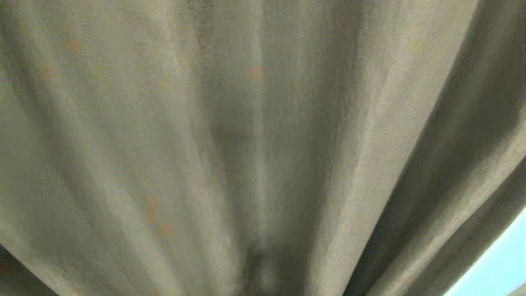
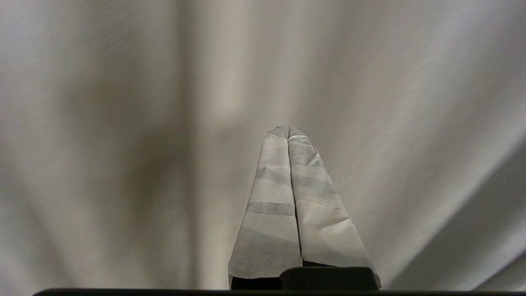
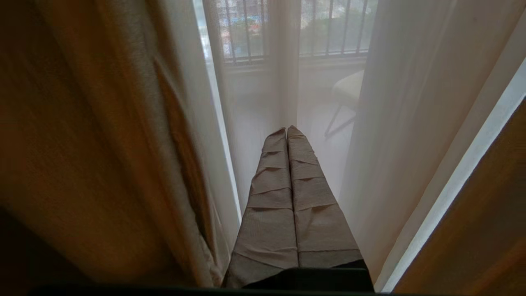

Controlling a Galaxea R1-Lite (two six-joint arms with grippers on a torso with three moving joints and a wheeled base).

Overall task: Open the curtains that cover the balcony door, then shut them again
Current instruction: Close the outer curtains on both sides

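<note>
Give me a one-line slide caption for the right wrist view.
Right gripper, fingers shut, points between beige curtains at white sheers.

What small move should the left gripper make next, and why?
Probably open and push forward into a pleat. The left gripper is shut with nothing between its fingers, and the curtain hangs just ahead of it, not gripped. The right gripper is shut too, pointing at the sheer.
</note>
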